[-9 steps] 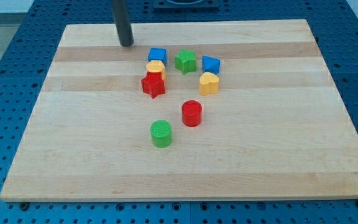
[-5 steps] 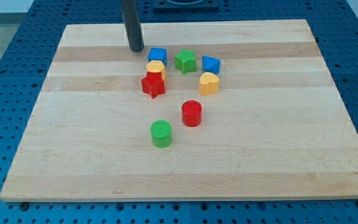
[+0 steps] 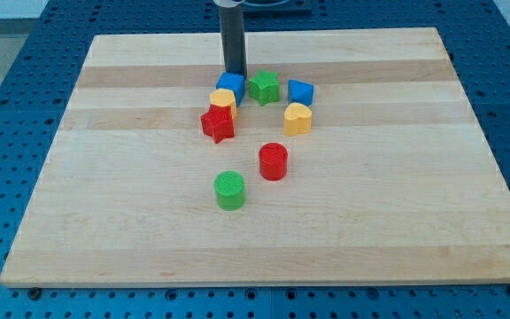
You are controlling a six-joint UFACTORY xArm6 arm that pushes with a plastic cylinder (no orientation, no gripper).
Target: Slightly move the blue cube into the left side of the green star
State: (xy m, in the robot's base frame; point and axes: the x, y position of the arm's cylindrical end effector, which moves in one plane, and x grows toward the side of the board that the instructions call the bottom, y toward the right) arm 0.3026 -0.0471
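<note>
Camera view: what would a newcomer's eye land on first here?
The dark rod coming down from the view's top, with my tip right at the top edge of the blue cube, which sits just left of the green star. Next, the tight cluster around them: a yellow block and red star below the cube. A red cylinder and green cylinder stand apart, lower down.

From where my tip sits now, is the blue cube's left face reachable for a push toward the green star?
Probably not directly: my tip sits at the top edge of the blue cube. It must swing round to the cube's left, which looks free above the yellow block.
</note>
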